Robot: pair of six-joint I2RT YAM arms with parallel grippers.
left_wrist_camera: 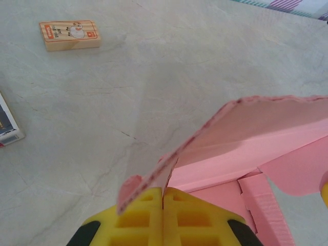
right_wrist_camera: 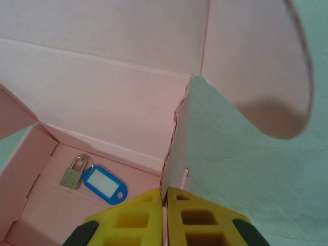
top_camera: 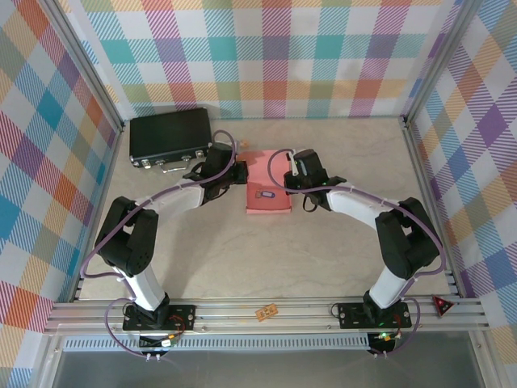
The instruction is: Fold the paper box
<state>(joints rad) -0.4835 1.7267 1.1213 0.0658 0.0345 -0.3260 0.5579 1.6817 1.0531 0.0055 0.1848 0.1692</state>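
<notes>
Clamping paper box (top_camera: 266, 192) edges: left gripper (left_wrist_camera: 163, 191), right gripper (right_wrist_camera: 165, 190).

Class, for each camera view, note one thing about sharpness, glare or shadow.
Top external: even light, no glare on the table. Left wrist: the left tool looks soft, the wooden block crisp. Right wrist: the paper box flap darkens toward its rounded edge.
</notes>
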